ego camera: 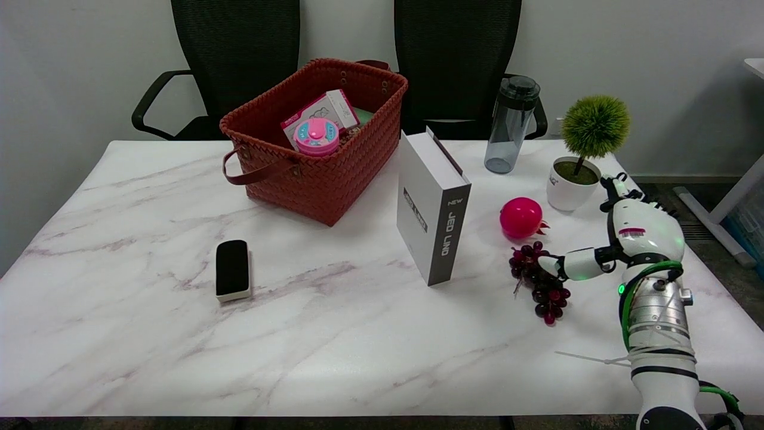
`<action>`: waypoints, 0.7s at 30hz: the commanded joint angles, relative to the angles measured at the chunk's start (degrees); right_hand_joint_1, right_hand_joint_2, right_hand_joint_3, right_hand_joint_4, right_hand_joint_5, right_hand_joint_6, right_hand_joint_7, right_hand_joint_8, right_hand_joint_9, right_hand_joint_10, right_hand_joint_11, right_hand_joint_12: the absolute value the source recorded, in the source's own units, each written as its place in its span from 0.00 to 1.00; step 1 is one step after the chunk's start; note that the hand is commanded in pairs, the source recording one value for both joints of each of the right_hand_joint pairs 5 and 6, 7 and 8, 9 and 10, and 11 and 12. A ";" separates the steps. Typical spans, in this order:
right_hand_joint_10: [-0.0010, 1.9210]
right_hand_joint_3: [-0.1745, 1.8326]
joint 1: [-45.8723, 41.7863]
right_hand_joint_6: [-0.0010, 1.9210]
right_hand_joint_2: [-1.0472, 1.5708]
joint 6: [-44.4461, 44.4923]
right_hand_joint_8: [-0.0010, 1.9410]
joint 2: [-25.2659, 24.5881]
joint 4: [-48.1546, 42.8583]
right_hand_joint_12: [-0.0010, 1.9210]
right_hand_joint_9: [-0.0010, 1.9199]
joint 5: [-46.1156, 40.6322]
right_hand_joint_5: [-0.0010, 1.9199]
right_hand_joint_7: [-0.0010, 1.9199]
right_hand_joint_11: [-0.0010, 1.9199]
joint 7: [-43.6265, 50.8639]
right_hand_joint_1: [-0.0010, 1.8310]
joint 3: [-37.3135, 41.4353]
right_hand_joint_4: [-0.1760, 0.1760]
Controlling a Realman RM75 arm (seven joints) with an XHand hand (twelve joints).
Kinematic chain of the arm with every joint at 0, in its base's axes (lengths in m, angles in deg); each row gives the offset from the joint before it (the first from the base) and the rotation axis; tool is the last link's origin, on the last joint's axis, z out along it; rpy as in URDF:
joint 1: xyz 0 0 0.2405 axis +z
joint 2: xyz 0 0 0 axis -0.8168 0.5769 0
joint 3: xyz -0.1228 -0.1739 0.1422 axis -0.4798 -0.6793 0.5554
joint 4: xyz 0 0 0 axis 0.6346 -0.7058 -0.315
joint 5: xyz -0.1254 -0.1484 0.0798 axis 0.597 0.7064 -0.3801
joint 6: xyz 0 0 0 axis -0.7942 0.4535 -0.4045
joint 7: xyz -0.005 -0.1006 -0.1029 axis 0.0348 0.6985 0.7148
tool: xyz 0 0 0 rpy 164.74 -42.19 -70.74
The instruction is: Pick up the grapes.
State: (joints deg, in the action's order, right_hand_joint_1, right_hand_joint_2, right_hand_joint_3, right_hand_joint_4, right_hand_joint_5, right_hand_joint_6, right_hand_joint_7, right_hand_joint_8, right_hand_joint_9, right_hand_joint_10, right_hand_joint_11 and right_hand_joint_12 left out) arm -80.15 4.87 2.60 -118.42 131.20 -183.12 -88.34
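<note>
- Head view: I see the grapes (540,279) lying on the table (358,334), just in front of the pink ball (521,218).
- My right hand (621,239) sits to the right of the grapes, one finger (573,264) reaching their right edge; fingers apart, gripping nothing.
- A white box (433,206) stands left of the grapes.

one grape bunch (540,279), two chairs (236,60) (black)

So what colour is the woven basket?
The basket is reddish brown, clearest in the head view.
</note>
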 commanded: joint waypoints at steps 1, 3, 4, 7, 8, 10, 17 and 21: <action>0.26 0.42 1.24 0.13 0.40 3.12 0.26 -3.21 0.31 0.20 0.26 -4.43 0.13 0.26 0.20 0.35 0.53 -3.11 0.50; 0.26 0.43 1.98 0.13 0.39 5.08 0.24 -3.20 -0.24 0.20 0.26 -6.85 0.13 0.25 0.20 -0.13 0.53 -3.42 0.50; 0.26 0.43 2.35 0.13 0.39 6.12 0.24 -3.20 -0.25 0.20 0.26 -7.66 0.13 0.24 0.20 -0.13 0.53 -3.42 0.50; 0.26 0.44 3.96 0.13 0.39 9.03 0.23 -3.32 -0.14 0.20 0.26 -10.21 0.13 0.23 0.20 -0.13 0.53 -3.42 0.50; 0.26 0.44 4.41 0.13 0.39 9.81 0.23 -3.41 -0.05 0.20 0.26 -11.08 0.13 0.23 0.20 -0.13 0.53 -3.42 0.50; 0.26 0.44 5.18 0.13 0.39 11.26 0.23 -3.45 0.26 0.20 0.26 -13.93 0.13 0.23 0.20 -0.12 0.53 -3.38 0.50; 0.27 0.38 5.43 0.14 0.42 12.55 0.28 -3.37 0.42 0.21 0.27 -15.59 0.14 0.29 0.21 -0.13 0.55 -2.83 0.50; 0.31 0.29 5.43 0.14 0.48 12.52 0.36 -3.29 0.65 0.20 0.31 -15.59 0.14 0.36 0.20 -0.13 0.61 -2.62 0.50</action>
State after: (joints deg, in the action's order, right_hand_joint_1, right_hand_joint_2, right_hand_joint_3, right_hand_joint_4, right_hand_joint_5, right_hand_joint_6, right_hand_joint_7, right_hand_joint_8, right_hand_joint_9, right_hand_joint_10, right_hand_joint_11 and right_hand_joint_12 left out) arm -76.99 12.37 -0.14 -118.24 121.79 -183.11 -90.91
